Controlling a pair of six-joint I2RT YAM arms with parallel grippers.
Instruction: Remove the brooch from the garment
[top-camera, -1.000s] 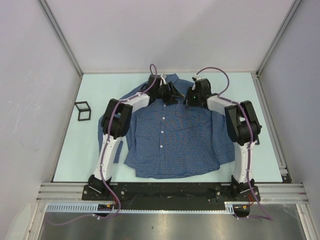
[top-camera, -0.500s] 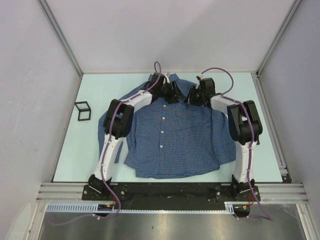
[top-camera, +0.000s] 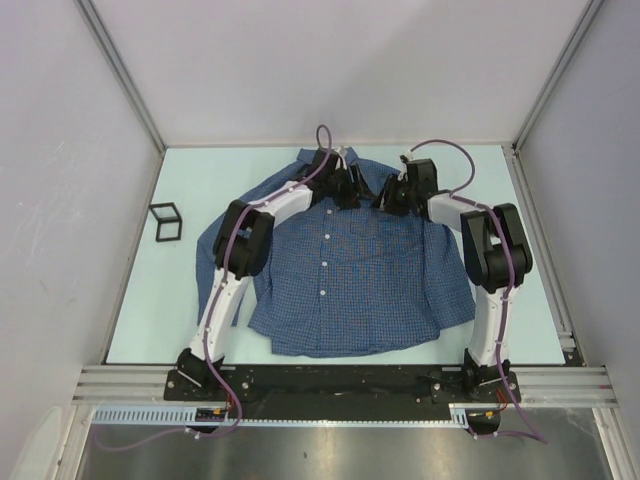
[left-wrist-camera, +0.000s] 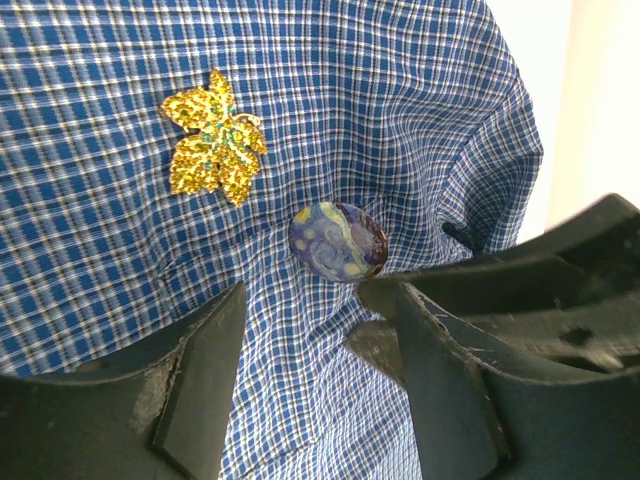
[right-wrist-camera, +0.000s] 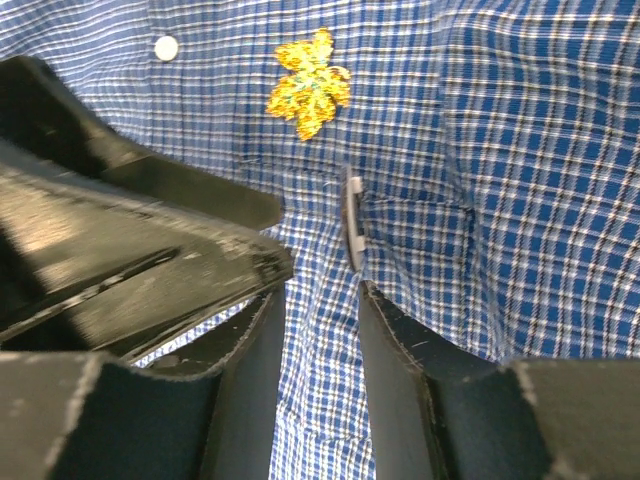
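Note:
The garment (top-camera: 350, 270), a blue checked shirt, lies flat with its collar at the far side. The brooch (left-wrist-camera: 215, 140) is a gold glitter leaf pinned to the chest, and it also shows in the right wrist view (right-wrist-camera: 308, 90). My left gripper (left-wrist-camera: 315, 340) is open over the cloth just below the brooch, with nothing between its fingers but fabric. My right gripper (right-wrist-camera: 315, 340) is open with a narrow gap, down on the shirt just below the brooch. In the top view the left gripper (top-camera: 345, 190) and the right gripper (top-camera: 388, 197) sit close together near the collar.
A round blue-and-yellow pin badge (left-wrist-camera: 338, 242) sits on the shirt between the brooch and my left fingers; it shows edge-on in the right wrist view (right-wrist-camera: 352, 232). A white shirt button (right-wrist-camera: 166, 47) lies left of the brooch. A small black wire cube (top-camera: 166, 221) stands on the table at the left.
Both arms have shifted slightly to the right. The two grippers have stayed about as close together on the upper chest.

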